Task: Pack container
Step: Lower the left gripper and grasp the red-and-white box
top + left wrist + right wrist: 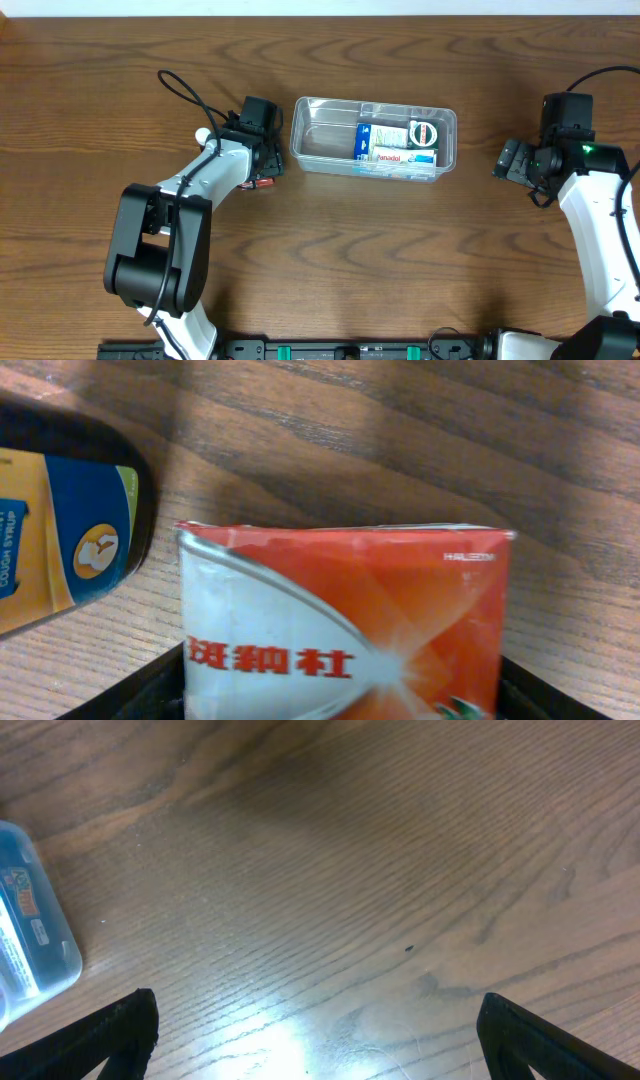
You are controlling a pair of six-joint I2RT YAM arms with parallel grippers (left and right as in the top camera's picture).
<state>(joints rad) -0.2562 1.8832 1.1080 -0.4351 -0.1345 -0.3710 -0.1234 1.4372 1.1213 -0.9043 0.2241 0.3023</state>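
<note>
Left pincer [270, 170] astride red carton [400, 620], fingers [120, 698] at both its sides; gripped or not, you cannot tell. Container [322, 135] at table [400, 250] middle, small boxes [395, 143] inside, just beside this pincer. Your right pincer [505, 160] wide, empty, well apart.

Your right pincer [318, 1038] hangs over the brown wood-grain tabletop [360, 860], its two black fingertips [122, 1032] set wide apart at the lower corners of the view. At the left edge you see a rounded corner of the clear container [40, 940], blue packaging [18, 910] showing through its wall.
</note>
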